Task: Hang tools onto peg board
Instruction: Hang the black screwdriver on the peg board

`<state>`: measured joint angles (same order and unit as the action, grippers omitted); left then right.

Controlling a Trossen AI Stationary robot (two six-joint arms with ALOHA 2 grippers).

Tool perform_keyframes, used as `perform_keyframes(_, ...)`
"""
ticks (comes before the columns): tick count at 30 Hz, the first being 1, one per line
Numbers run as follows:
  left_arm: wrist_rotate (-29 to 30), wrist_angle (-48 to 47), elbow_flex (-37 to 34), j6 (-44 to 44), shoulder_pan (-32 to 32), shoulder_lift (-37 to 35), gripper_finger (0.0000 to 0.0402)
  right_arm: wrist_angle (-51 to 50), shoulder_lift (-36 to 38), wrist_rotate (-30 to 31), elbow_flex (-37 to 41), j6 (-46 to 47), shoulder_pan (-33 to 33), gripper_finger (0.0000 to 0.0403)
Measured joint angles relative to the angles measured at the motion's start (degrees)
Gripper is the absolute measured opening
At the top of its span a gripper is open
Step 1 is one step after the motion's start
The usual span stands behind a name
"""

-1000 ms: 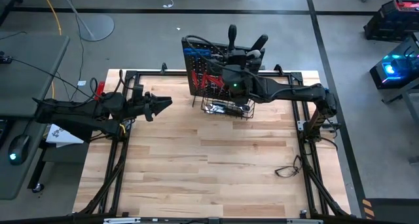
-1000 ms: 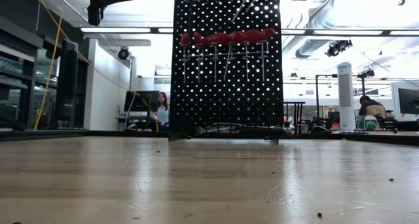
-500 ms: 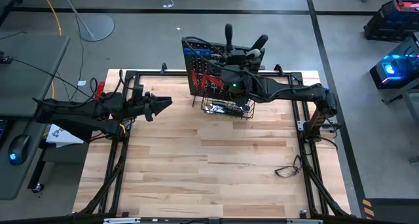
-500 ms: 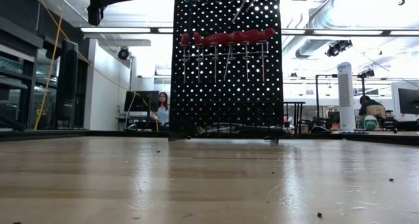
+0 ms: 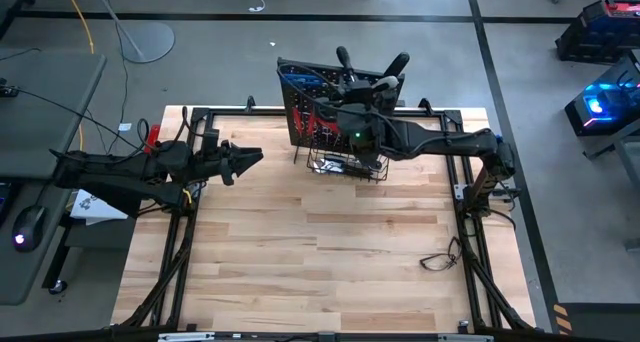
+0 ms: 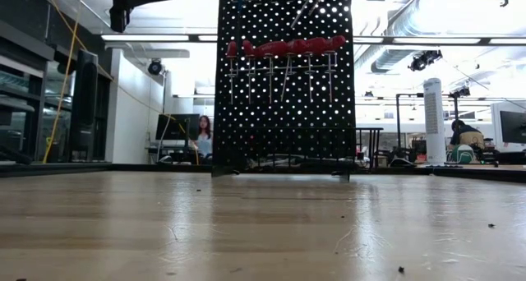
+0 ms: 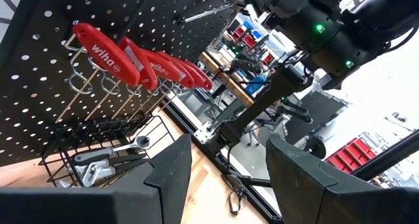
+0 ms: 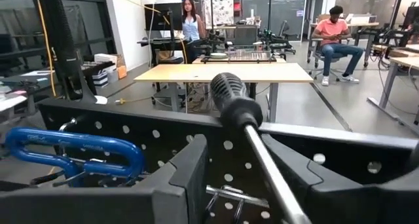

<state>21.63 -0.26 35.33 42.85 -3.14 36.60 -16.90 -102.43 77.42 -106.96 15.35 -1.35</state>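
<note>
The black peg board point(image 6: 283, 108) stands upright at the table's far side. Red-handled screwdrivers point(image 7: 137, 57) hang in its rings, and blue hex keys point(image 8: 72, 152) hang near its top. Its wire basket point(image 7: 98, 152) holds a silver wrench point(image 7: 108, 158). My right gripper point(image 8: 234, 145) is level at the board's top edge point(image 5: 355, 94) and open. A black-handled screwdriver point(image 8: 236, 99) runs between its fingers, handle sticking up past the board. Another black handle point(image 5: 398, 62) sticks up beside it. My left gripper point(image 5: 250, 160) waits open over the table's left side. My right gripper has its fingers on either side of the screwdriver's metal shaft point(image 8: 265, 168), just below the black handle. A gap shows beside the left finger point(image 8: 186, 171). The shaft passes close along the right finger point(image 8: 327, 185), and I cannot tell whether they touch.
A pair of black-framed glasses point(image 5: 440, 257) lies on the wooden table near its right edge. The black tubular frame point(image 5: 190, 222) runs along the table's sides. People sit at desks in the room beyond.
The black handle of the screwdriver at my right gripper has tipped a little toward the table's left, above the board's top edge. Both arms have kept their places.
</note>
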Motion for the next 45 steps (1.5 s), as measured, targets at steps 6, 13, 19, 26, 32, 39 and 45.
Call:
perform_keyframes(6, -0.02, -1.30, 0.00, 0.00, -0.04, 0.00, 0.0179, -2.49, 0.00, 0.10, 0.00, 2.76, 0.64, 0.0075)
perform_keyframes(13, -0.79, -1.79, 0.00, 0.00, -0.02, 0.02, 0.0179, -6.47, 0.00, 0.11, 0.00, 6.47, 1.83, 0.0005)
perform_keyframes(19, -0.81, -2.12, 0.00, 0.00, -0.02, 0.02, 0.0179, -10.27, 0.00, 0.05, 0.00, 11.22, 3.01, 0.0000)
perform_keyframes(26, -0.86, -2.13, 0.00, 0.00, -0.02, 0.02, 0.0179, -11.54, 0.07, 0.06, 0.00, 13.16, 3.98, 0.0000)
perform_keyframes(32, -0.94, -2.16, 0.00, 0.00, -0.02, 0.02, 0.0179, -11.68, 0.07, -2.41, 0.00, 13.30, 5.26, 0.0000)
perform_keyframes(39, -0.94, -2.16, 0.00, 0.00, -0.01, 0.02, 0.0179, -20.16, 0.07, -4.77, 0.00, 23.31, 7.56, 0.0000)
perform_keyframes(45, -0.92, -2.16, 0.00, 0.00, -0.02, 0.02, 0.0179, -32.96, 0.04, -11.79, -0.02, 36.45, 10.13, 0.0000)
